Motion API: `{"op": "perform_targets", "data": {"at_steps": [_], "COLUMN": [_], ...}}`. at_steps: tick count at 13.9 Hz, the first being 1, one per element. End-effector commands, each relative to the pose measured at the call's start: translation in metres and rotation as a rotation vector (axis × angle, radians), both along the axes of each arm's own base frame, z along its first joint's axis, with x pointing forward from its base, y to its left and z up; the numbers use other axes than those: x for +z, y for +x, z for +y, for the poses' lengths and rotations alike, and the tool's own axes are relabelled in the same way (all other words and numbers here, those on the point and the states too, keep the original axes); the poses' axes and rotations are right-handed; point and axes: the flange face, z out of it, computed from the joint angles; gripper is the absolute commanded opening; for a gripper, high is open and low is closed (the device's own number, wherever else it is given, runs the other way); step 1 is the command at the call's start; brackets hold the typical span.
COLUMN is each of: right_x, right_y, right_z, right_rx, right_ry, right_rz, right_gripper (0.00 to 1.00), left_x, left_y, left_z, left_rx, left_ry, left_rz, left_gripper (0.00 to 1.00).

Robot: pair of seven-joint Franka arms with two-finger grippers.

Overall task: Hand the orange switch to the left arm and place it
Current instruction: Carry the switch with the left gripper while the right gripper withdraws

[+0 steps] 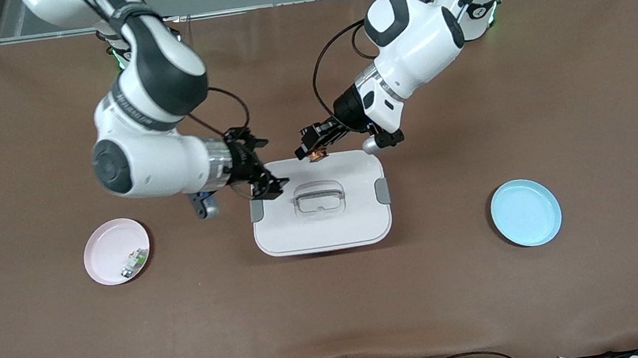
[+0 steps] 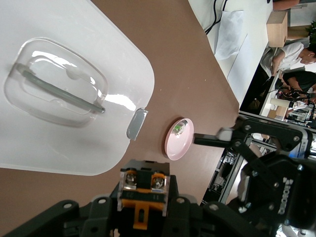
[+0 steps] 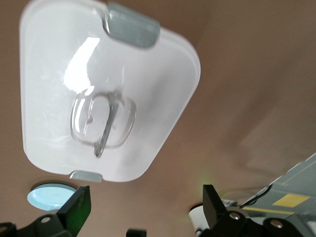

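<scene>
The orange switch [image 1: 317,154] is a tiny black and orange part held in my left gripper [image 1: 312,151], which is shut on it over the edge of the box [image 1: 325,229] that lies farther from the front camera. In the left wrist view the switch [image 2: 143,190] sits between the jaws, above the white box lid [image 2: 113,64]. My right gripper [image 1: 272,185] is open and empty, over the box's corner toward the right arm's end. In the right wrist view its fingers [image 3: 75,207] stand wide apart over brown table beside the box [image 3: 148,64].
A pink plate [image 1: 106,251] holding a small greenish-white part [image 1: 135,261] lies toward the right arm's end; it also shows in the left wrist view [image 2: 178,140]. A blue plate [image 1: 525,212] lies toward the left arm's end. Cables run along the table's near edge.
</scene>
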Motion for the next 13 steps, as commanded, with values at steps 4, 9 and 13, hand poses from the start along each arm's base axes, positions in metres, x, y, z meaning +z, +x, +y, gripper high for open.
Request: {"op": "perform_targets", "data": {"at_steps": [4, 9, 13], "right_x": [0.009, 0.015, 0.013], "right_y": [0.017, 0.030, 0.037], "right_z": [-0.096, -0.204, -0.265], "right_rx": [0.280, 0.525, 0.691], "right_ry": [-0.051, -0.105, -0.128], "right_rz": [-0.095, -0.168, -0.220], "right_gripper": [1.00, 1.00, 1.00], "left_x": [0.017, 0.035, 0.030], "left_y": [-0.028, 0.011, 0.030], "left_z": [0.082, 0.173, 0.249], "left_rx": [-0.034, -0.280, -0.393], "left_ry": [0.147, 0.476, 0.640], "left_rz": [-0.044, 0.030, 0.044], "left_gripper": [0.12, 0.12, 0.14]}}
